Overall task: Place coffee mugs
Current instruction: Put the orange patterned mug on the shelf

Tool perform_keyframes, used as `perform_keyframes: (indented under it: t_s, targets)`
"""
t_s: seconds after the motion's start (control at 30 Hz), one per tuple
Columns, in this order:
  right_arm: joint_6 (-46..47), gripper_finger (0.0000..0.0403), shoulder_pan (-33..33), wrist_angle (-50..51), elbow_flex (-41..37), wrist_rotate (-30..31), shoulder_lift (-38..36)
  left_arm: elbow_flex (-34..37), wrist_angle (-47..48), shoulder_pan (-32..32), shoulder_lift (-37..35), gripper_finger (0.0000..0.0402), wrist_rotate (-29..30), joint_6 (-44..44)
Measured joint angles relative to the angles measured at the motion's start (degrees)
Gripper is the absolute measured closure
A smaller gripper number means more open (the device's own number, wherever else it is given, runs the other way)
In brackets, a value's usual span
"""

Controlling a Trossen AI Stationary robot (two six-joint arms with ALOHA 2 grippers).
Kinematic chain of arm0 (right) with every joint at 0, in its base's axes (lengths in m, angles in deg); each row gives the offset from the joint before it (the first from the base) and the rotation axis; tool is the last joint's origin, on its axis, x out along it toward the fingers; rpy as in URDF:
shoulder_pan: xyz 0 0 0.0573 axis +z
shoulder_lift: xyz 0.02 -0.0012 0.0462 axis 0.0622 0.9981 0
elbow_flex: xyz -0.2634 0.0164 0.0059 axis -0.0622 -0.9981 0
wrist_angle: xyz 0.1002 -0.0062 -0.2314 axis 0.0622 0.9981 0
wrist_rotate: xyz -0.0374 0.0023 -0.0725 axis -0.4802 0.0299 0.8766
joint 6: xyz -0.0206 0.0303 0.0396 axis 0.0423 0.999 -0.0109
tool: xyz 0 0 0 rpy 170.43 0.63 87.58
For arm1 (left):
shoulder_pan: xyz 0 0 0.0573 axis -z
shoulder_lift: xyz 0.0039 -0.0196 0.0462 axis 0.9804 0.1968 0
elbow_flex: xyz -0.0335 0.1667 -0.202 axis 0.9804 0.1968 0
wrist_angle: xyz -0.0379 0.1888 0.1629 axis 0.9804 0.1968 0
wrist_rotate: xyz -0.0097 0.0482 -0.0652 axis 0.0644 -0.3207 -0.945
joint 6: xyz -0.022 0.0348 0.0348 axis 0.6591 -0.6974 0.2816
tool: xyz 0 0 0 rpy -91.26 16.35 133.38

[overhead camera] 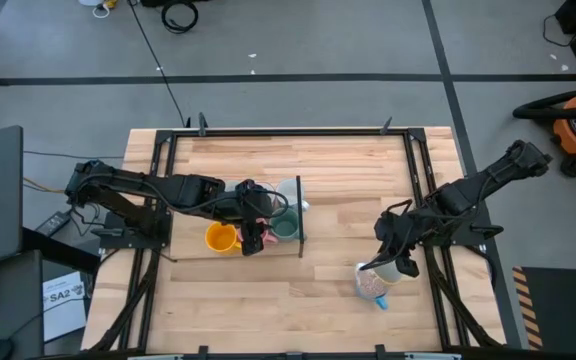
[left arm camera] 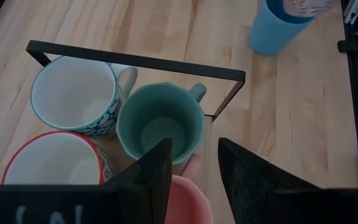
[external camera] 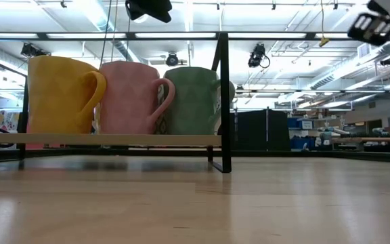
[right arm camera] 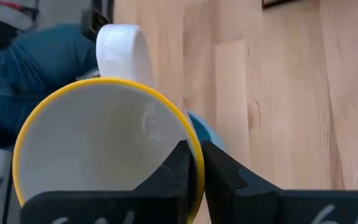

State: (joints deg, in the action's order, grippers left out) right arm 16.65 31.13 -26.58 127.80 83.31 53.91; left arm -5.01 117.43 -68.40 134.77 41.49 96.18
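Observation:
A low black-framed rack holds a yellow mug, a pink mug and a teal-green mug, standing upright side by side on its board. Behind them are a blue-patterned white mug and a red-rimmed mug. My left gripper hovers open above the pink mug, beside the teal-green one. My right gripper is near the table's right side, shut on a white mug with a yellow rim. A blue mug stands just below it. My right gripper holds the yellow-rimmed mug by its rim, about a quarter turn round from the white handle. One finger is inside the mug and the other outside, coming from above. The mug hangs mouth-up below the fingers.
The rack's black end frame stands just right of the teal-green mug. Bare wooden table lies between the rack and my right arm. Black rails run along the table's sides. The blue mug stands near the table's near-right part.

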Motion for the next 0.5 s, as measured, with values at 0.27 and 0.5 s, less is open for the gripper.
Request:
perform_keyframes:
  t_s: [0.27,0.5]
  targets:
    - [0.0,0.0372,-2.5,0.5,9.5,-0.1,0.3,0.0,0.4,0.0,-0.6,0.0264,0.0,-0.1]
    - [-4.1,0.0373,-5.3,0.3,23.0,0.3,8.5,0.0,3.6,0.3,-5.6,0.0264,-0.6,-0.1]
